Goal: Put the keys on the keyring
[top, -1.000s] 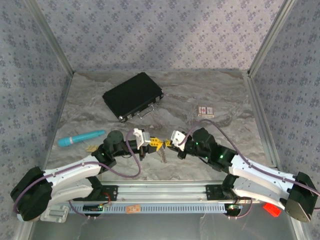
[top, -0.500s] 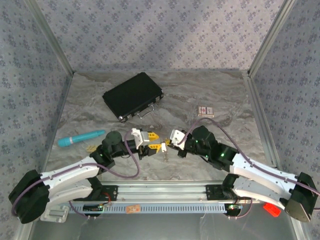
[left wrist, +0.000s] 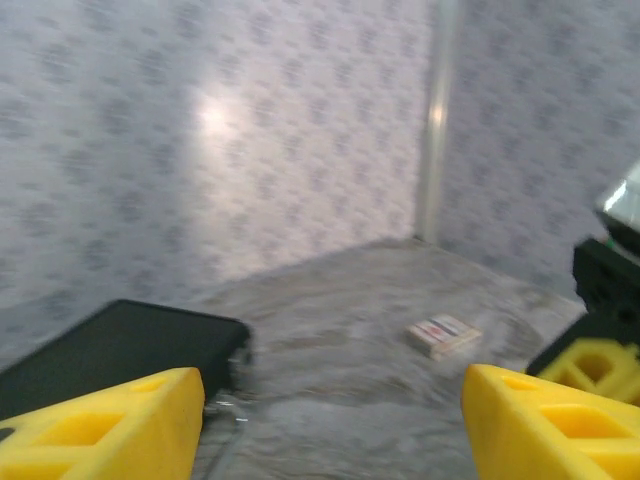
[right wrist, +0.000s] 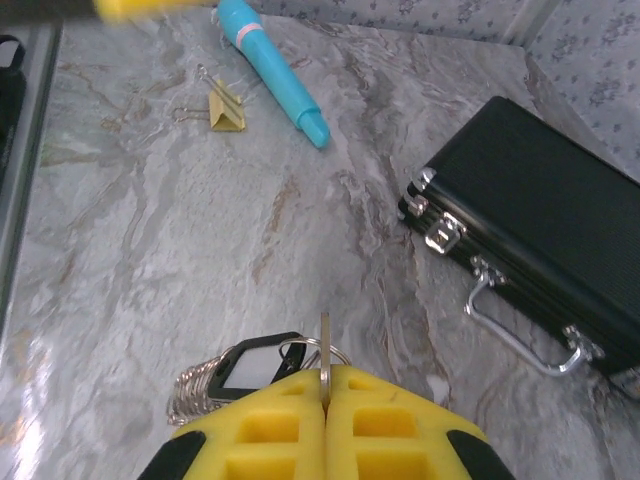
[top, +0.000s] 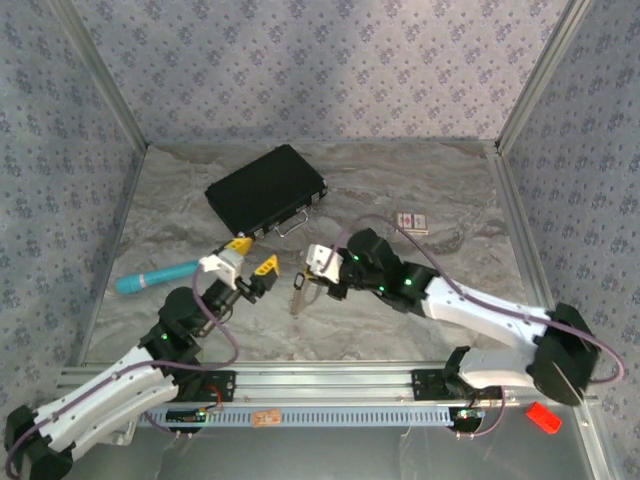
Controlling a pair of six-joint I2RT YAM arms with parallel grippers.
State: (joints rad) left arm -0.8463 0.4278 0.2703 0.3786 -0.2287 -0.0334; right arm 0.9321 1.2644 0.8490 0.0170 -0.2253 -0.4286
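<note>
1 keyring (right wrist: 322,352), 1 black case (top: 265,190), 1 blue pen (top: 160,277). Right gripper (right wrist: 325,378), stretched forward, clenches the keyring; left gripper (top: 252,256), held high, gapes released.

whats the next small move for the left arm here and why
Probably swing the left gripper back, away from the key bunch. Its jaws stand open and empty, apart from the bunch, while the right gripper is shut on it, keys dangling.
</note>
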